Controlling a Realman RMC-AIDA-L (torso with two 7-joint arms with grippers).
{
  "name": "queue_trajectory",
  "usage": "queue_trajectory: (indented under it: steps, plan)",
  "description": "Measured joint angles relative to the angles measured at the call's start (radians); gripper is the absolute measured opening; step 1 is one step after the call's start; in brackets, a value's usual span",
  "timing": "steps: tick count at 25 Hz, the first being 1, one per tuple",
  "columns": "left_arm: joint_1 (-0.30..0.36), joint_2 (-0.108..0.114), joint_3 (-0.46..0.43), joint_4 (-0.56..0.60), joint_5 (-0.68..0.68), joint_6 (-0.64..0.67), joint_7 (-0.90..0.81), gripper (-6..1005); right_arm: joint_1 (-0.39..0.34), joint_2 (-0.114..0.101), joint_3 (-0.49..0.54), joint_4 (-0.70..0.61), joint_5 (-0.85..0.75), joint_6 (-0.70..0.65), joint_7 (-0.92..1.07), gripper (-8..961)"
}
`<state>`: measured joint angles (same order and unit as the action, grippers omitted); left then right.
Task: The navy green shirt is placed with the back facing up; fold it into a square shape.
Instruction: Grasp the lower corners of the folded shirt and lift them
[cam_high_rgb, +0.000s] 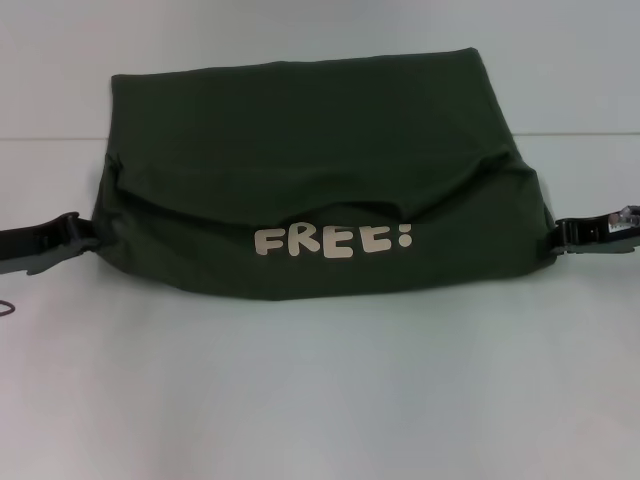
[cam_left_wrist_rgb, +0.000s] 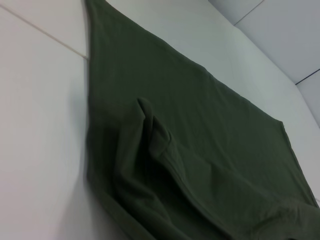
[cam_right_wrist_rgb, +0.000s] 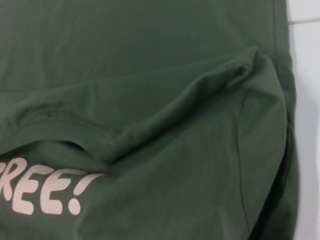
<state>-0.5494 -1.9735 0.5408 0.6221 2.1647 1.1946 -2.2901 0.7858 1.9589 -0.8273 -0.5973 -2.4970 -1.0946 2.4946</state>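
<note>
The navy green shirt (cam_high_rgb: 320, 140) lies across the middle of the white table. Its near part is folded up and over, so the cream lettering "FREE!" (cam_high_rgb: 330, 241) faces me. My left gripper (cam_high_rgb: 88, 240) is at the shirt's left edge and my right gripper (cam_high_rgb: 553, 236) at its right edge. Each holds a side of the turned-over flap, which sags between them; the fingertips are buried in cloth. The left wrist view shows plain olive cloth (cam_left_wrist_rgb: 210, 140) with a raised fold. The right wrist view shows the shirt (cam_right_wrist_rgb: 150, 60) and the lettering (cam_right_wrist_rgb: 40, 192).
The white table (cam_high_rgb: 320, 400) stretches bare in front of the shirt. A seam line (cam_high_rgb: 50, 137) crosses the table behind the shirt's middle. A small dark object (cam_high_rgb: 5, 307) shows at the left edge of the head view.
</note>
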Motion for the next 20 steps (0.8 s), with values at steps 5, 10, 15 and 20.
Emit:
queue_trajectory:
  steps: [5, 10, 15, 20]
  plan:
    - [0.001, 0.024, 0.029, 0.009, 0.02, 0.09, -0.008, 3, -0.021, 0.0, 0.026, -0.064, 0.007, -0.095, -0.001, 36]
    - [0.03, 0.04, 0.026, 0.089, 0.075, 0.249, -0.05, 3, -0.088, 0.004, 0.046, -0.188, 0.009, -0.25, 0.006, 37]
    - [0.056, 0.05, 0.022, 0.154, 0.126, 0.383, -0.065, 3, -0.137, 0.001, 0.061, -0.237, 0.01, -0.374, -0.002, 37]
    - [0.086, 0.053, 0.014, 0.195, 0.165, 0.469, -0.065, 3, -0.177, -0.002, 0.064, -0.262, 0.008, -0.492, -0.017, 37]
